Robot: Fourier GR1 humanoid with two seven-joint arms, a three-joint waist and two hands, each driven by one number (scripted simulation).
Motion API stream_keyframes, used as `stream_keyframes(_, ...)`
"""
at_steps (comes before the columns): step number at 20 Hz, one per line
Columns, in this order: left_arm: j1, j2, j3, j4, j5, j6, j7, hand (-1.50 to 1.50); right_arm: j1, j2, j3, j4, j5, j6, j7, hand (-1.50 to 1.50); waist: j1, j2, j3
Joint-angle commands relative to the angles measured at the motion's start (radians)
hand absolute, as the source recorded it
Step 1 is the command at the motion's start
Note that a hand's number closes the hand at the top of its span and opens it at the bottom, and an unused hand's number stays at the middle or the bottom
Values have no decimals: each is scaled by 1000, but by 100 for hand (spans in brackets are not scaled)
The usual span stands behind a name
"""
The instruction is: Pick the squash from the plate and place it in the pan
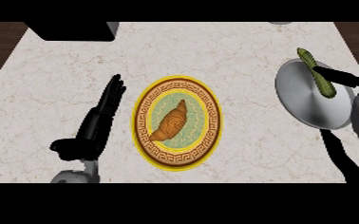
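Here the right hand [335,76] sits over the pan [308,104], its dark fingers curled about the middle of the squash [317,77], pinching it. The squash is a slim, bumpy green thing, long and slightly bent, and it lies across the pan's far rim, partly inside the pan and partly poking beyond the edge. The pan's black handle shows below the pan, near the view's right edge.

To finish well, I judge the hand should slide the squash toward the pan's middle so its whole length clears the rim, lower it until it rests on the metal, and only then let the fingers go; released where it is, it might tip out over the edge.

The pan is round, smooth grey metal with a dull sheen. Left of the pan lies the plate [144,133], yellow-rimmed with a brown key pattern and a pale green centre, carrying a brown ridged croissant [171,122]. Farther left, the left hand [98,123] rests spread flat, fingers straight. The tabletop [224,47] is pale veined marble.
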Motion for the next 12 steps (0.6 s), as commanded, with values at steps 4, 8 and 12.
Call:
stream_keyframes(4, 64, 15, 2, -50, 4, -15, 9, 0, 135, 2, -89, -140, -191, 203, -88, -150, -24, -11, -2)
stream_keyframes(8, -8, 18, 46, -7, 3, 6, 21, 0, 272, -3, -106, -251, -289, 430, -114, -150, -44, -14, -3)
stream_keyframes(12, 22, -13, -3, -49, -15, 11, 41, 0, 402, 36, -77, -424, -333, 498, -113, -150, -29, -11, -3)
